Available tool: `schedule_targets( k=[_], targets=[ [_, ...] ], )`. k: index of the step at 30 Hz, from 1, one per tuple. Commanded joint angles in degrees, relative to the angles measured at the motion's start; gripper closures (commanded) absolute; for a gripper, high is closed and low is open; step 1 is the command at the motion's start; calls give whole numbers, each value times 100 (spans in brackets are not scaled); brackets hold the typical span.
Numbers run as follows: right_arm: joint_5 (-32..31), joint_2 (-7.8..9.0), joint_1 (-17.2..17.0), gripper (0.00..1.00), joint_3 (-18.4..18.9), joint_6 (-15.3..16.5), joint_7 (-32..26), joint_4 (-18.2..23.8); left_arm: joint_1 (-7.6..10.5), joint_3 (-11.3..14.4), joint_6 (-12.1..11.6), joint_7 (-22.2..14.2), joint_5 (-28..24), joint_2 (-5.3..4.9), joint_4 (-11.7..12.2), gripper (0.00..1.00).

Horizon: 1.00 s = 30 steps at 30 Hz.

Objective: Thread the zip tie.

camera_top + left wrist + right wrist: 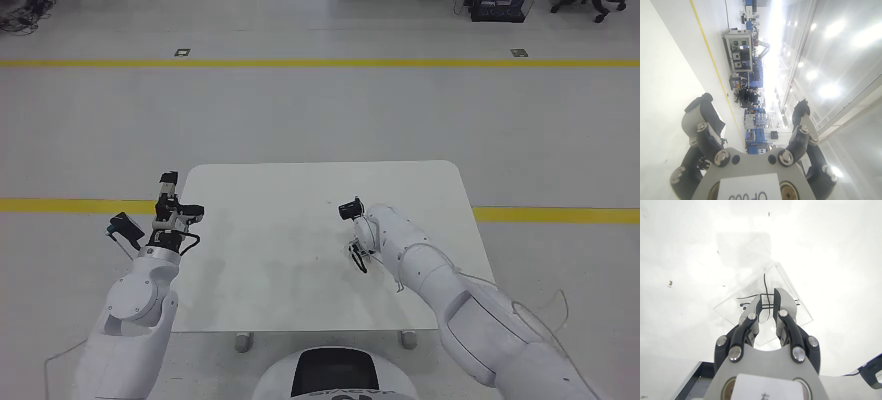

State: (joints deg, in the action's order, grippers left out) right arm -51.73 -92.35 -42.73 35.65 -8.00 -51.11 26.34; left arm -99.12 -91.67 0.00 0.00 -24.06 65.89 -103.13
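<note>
A white bench [280,200] seen from above, with a robot arm at each side. The right gripper [357,252] points down over the bench, right of its middle; in the right wrist view the gripper [767,294] has its two fingers apart with a narrow gap between the ribbed black pads; it is partly open and not clamped shut.

A thin black zip tie [765,283] lies directly below it, on a clear square plate [728,308] that rests flat on the bench; one strand runs lengthwise through the gap between the fingers and curves out past the fingertips; three more strands cross the gap side to side, from one pad to the other; a loose end and a small square head stick out beside one finger, over the plate. Whether the pads actually touch the strands cannot be told; nor whether this is one tie folded over itself or more than one.

The left gripper [178,200] is held at the left edge of the bench, well apart from the plate and the tie; in the left wrist view the gripper [753,102] is wide open, its dark fingers spread far apart with nothing between them, aimed out across the pale floor with its yellow line [715,64] toward distant workstations.
</note>
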Motion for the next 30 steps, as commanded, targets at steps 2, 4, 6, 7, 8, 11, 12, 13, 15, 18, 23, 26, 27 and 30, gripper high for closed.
schedule_targets(
  k=[2,4,6,7,8,11,12,13,15,18,23,26,27,30],
  targets=[
    [8,-38,25,86,1,18,29,-89,0,0,0,0,0,0,0,0],
    [15,-64,43,87,5,27,49,-148,0,0,0,0,0,0,0,0],
    [16,-88,61,88,8,33,69,-195,0,0,0,0,0,0,0,0],
    [10,-98,69,87,8,31,78,-210,0,0,0,0,0,0,0,0],
    [3,-107,75,87,8,27,84,-220,0,0,0,0,0,0,0,0],
    [-32,-132,96,87,3,8,78,-233,0,0,0,0,0,0,0,0],
    [-40,-138,103,87,4,6,67,-231,0,0,0,0,0,0,0,0],
    [-50,-145,110,86,6,4,51,-230,0,0,0,0,0,0,0,0],
    [-57,-153,119,87,10,28,5,-235,0,0,0,0,0,0,0,0],
    [-74,-167,136,87,18,42,-77,-246,0,0,0,0,0,0,0,0],
    [-98,-194,155,87,18,116,-270,-296,0,0,0,0,0,0,0,0],
    [-89,-216,166,87,25,134,-344,-380,0,0,0,0,0,0,0,0],
    [-85,-224,169,86,27,135,-351,-407,0,0,0,0,0,0,0,0],
    [-64,-251,187,87,41,144,-345,-491,0,0,0,0,0,0,0,0]
  ],
)
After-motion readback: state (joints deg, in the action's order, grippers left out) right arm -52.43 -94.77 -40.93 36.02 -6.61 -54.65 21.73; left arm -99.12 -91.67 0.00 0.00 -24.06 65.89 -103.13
